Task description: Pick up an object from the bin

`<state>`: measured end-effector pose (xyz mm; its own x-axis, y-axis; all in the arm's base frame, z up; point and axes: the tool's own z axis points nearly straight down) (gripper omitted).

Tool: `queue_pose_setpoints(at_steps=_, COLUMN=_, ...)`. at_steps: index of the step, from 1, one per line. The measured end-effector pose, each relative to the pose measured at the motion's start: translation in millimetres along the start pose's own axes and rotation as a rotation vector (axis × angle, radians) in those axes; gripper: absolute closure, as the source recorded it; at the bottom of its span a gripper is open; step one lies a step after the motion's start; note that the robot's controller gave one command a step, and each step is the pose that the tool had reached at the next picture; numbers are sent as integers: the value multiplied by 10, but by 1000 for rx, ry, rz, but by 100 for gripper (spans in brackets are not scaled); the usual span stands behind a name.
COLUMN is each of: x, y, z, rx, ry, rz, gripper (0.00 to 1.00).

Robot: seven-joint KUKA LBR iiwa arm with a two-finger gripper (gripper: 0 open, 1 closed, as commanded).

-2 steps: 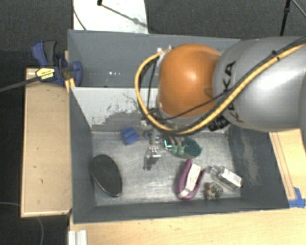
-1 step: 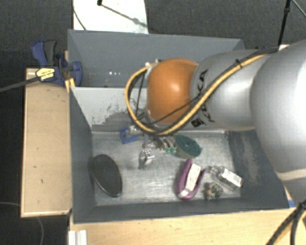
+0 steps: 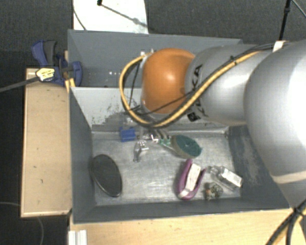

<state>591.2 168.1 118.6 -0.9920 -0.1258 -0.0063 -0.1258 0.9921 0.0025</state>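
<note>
My gripper (image 3: 141, 148) hangs low over the back middle of the bin, under the orange wrist cover. A small blue block (image 3: 127, 135) lies just to its left against the back wall. A green round disc-shaped thing (image 3: 186, 146) lies just to its right on the bin floor. A black oval pad (image 3: 105, 174) rests at the front left, well apart from the gripper.
A purple and white object (image 3: 189, 179) lies at the front right of the floor. Beside it are a small clear and white piece (image 3: 225, 176) and some tiny dark bits (image 3: 212, 190). The arm covers the bin's right side.
</note>
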Motion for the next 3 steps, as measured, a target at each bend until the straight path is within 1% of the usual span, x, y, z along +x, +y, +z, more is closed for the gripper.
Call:
queue_pose_setpoints(at_steps=1, x=79, y=-657, z=-989, rx=5, ry=-6, rz=-95, gripper=0)
queue_pose_setpoints(at_steps=2, x=334, y=-1342, z=248, rx=-2, ry=-15, rz=-208, gripper=0)
queue_pose_setpoints(at_steps=3, x=204, y=-1280, z=287, rx=1, ry=-1, rz=-23, gripper=0)
